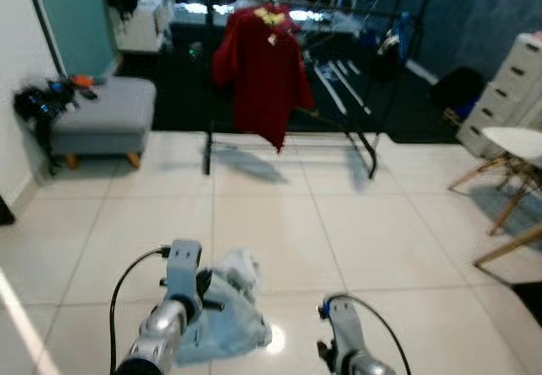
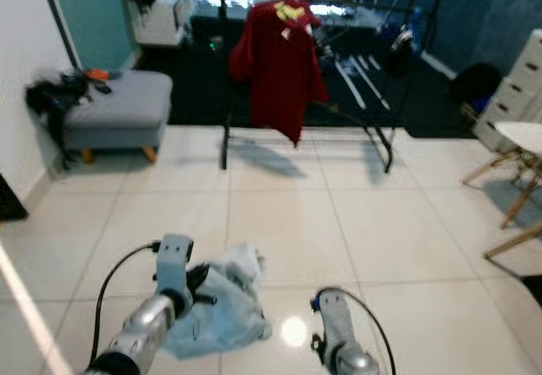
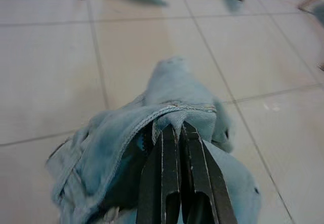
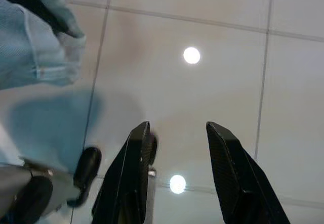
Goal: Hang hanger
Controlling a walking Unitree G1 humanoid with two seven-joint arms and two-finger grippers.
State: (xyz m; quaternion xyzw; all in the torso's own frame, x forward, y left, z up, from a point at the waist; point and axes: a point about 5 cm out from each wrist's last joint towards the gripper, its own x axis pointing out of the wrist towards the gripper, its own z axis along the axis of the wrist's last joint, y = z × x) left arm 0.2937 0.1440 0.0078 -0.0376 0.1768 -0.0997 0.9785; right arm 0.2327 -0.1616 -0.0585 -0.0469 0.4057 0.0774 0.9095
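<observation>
— What have you got in hand right now?

— My left gripper (image 3: 174, 129) is clenched on a crumpled pale blue denim garment (image 1: 222, 307). In the left wrist view my two black fingers are pressed together with a fold of its stitched hem pinched between them, and the rest of the cloth hangs bunched below, above the glossy cream tiled floor (image 1: 356, 248). I can't make out a hanger inside the bundle; it is too crumpled to tell.

— And the other arm?

— My right gripper (image 4: 177, 138) is spread wide and holds nothing. It hangs over bare tile just beside the garment, which shows at the edge of its wrist view.

— Where does the thing need to go?

— Ahead, well apart from me, stands a black metal clothes rack (image 1: 364, 151) at the edge of a dark rug. A dark red shirt (image 1: 262, 74) already hangs on its rail, with free rail beside it. A grey upholstered ottoman (image 1: 102, 117) sits off to my left, and a white table with wooden legs (image 1: 512, 159) to my right.

— So which step is this?

— I judge it the carrying step: the garment is picked up but not hung. The next move calls for walking across the open tiles to the rack, keeping the pinch firm, then raising the left arm to rail height.
</observation>
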